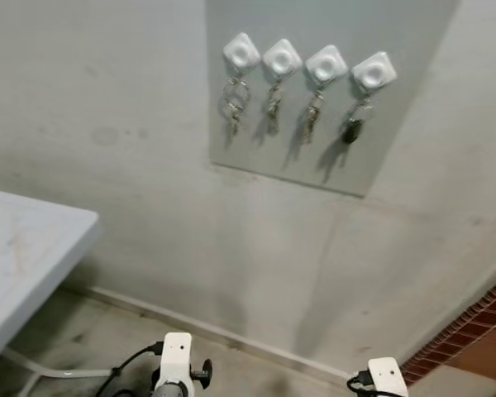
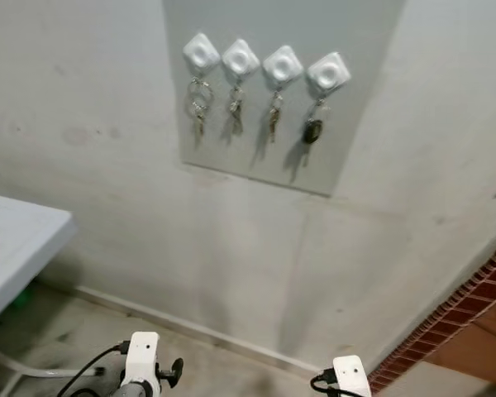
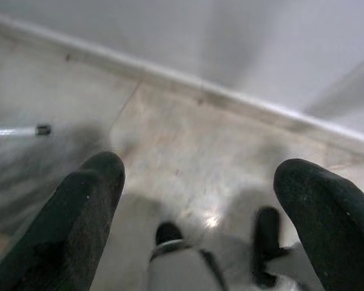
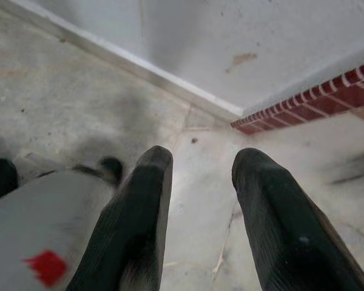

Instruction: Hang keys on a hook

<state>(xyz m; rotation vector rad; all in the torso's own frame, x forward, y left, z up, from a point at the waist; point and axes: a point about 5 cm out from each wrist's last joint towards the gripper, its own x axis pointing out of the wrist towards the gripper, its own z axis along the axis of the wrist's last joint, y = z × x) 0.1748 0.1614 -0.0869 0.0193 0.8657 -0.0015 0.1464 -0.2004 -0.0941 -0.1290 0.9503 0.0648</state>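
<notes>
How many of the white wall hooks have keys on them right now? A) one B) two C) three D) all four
D: each of the four white hooks on the grey panel has keys hanging below it, the rightmost set with a dark fob; both grippers hang low and empty over the floor.

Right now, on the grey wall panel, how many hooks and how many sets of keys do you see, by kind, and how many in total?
White hooks: 4
Plain metal key sets: 3
Key sets with a black fob: 1
Total: 8
Every hook on the grey panel carries one set.
</notes>
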